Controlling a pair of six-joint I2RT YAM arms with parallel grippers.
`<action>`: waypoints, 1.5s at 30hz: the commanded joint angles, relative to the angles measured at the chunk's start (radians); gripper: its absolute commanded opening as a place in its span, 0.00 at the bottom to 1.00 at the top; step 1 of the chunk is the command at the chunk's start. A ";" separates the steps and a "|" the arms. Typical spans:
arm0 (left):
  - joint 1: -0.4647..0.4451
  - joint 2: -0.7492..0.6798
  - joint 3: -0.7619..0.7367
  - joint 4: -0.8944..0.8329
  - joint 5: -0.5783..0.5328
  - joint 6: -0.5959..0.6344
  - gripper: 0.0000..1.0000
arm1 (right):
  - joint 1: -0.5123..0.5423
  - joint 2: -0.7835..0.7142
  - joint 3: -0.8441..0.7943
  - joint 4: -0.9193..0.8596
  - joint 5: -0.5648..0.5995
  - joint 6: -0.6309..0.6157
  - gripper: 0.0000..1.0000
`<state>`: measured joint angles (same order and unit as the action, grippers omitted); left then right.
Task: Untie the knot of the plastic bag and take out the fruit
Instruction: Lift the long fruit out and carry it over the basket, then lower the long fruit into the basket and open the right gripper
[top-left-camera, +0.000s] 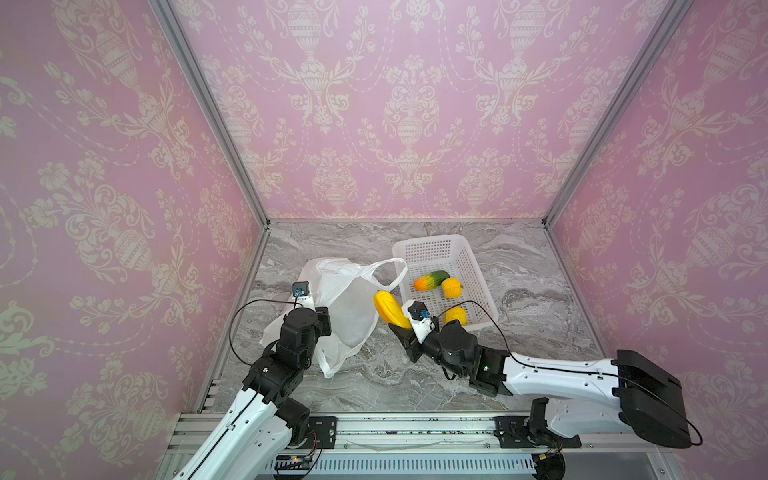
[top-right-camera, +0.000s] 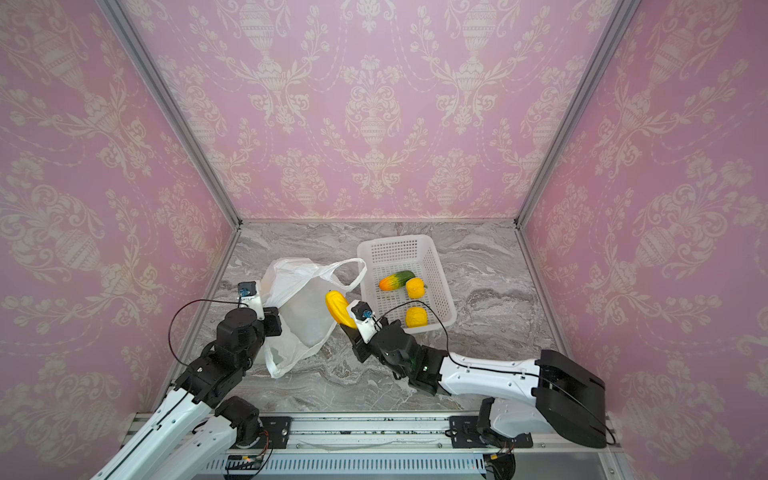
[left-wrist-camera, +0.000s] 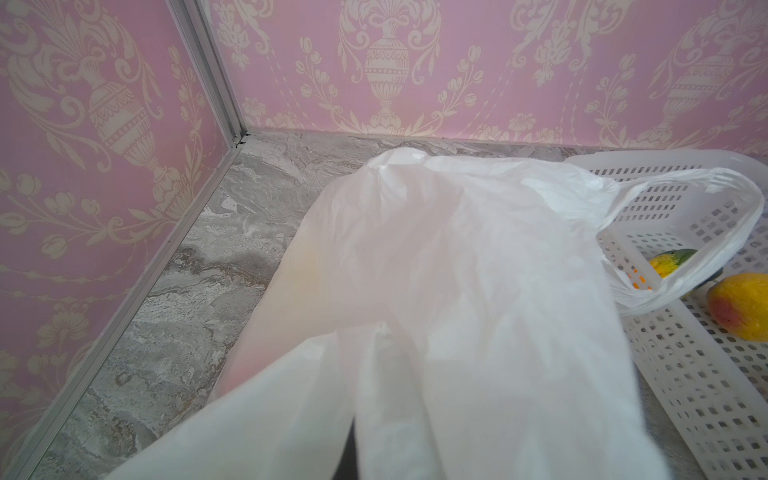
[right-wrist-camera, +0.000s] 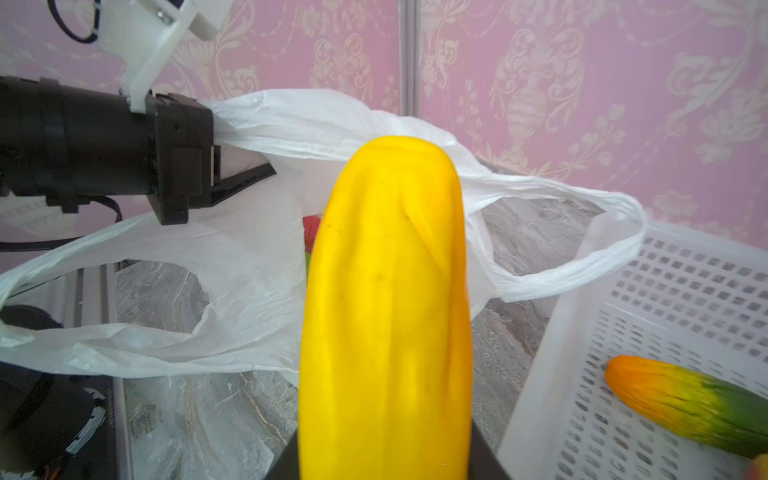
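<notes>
plastic bag (top-left-camera: 345, 316) left of basket (top-left-camera: 432, 253), fruit (top-left-camera: 451, 288) in basket

Soft, even, bright light fills the booth, and the shadows under the plastic bag (top-left-camera: 345, 316) are faint. In both top views the walls (top-left-camera: 104, 166) stretch toward the edges. In the left wrist view the bag washes out to near-featureless white. In the right wrist view the yellow fruit (right-wrist-camera: 386, 311), close to the lens, looks slightly soft, and the basket (right-wrist-camera: 665, 324) blurs toward the corner.
</notes>
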<state>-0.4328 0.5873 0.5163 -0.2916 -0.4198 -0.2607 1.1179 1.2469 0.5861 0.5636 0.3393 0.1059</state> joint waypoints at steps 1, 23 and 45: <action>0.008 -0.018 -0.012 0.015 0.002 -0.015 0.00 | -0.043 -0.091 -0.045 0.038 0.140 -0.045 0.21; 0.008 -0.033 -0.023 0.017 0.051 -0.023 0.00 | -0.517 0.213 0.127 -0.340 -0.172 0.322 0.23; 0.008 -0.073 -0.028 0.007 0.056 -0.026 0.00 | -0.505 0.177 0.025 -0.306 -0.203 0.383 0.56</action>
<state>-0.4328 0.5182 0.4946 -0.2848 -0.3855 -0.2642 0.6041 1.4715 0.6453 0.2996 0.1402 0.4652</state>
